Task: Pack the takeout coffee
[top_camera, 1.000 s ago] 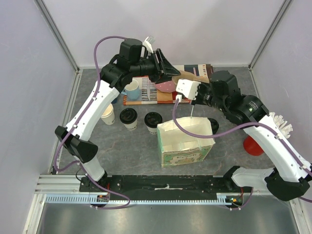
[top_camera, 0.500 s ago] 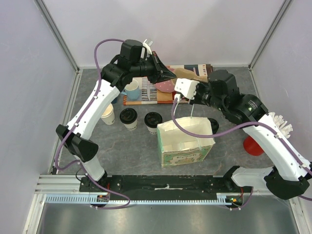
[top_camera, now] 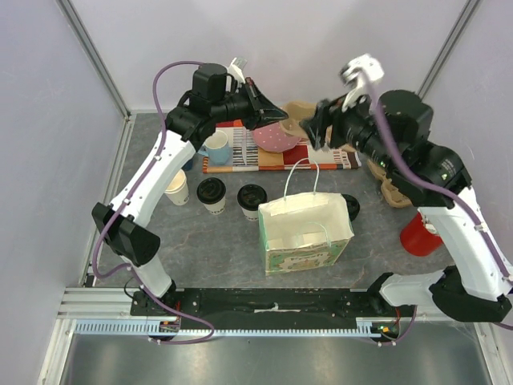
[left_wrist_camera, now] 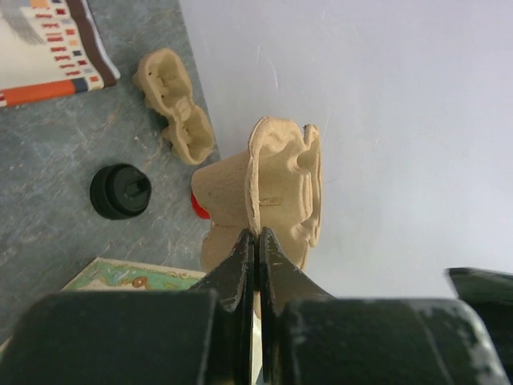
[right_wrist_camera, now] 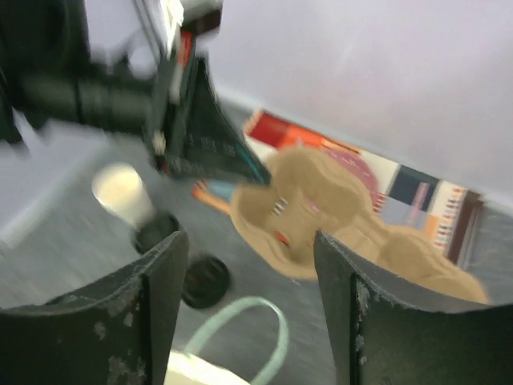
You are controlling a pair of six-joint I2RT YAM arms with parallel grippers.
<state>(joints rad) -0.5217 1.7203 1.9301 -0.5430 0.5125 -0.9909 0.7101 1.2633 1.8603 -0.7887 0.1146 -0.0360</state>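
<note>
Left gripper (left_wrist_camera: 256, 237), clamped on a pulp cup carrier (left_wrist_camera: 284, 172), hangs well beyond the lidded coffee cups (top_camera: 212, 192) on the table (top_camera: 200, 241); right gripper (right_wrist_camera: 250, 253) spread wide, holding nothing.

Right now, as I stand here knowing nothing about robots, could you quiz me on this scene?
1. True or false: the left end effector is shut on the edge of the cardboard cup carrier.
2. How many paper cups left of the paper bag wear a black lid? A none, B two, C four.
3. Fill in: the right end effector has its fingers ____ (open or shut).

Key: 1 true; 2 B; 3 open.
</note>
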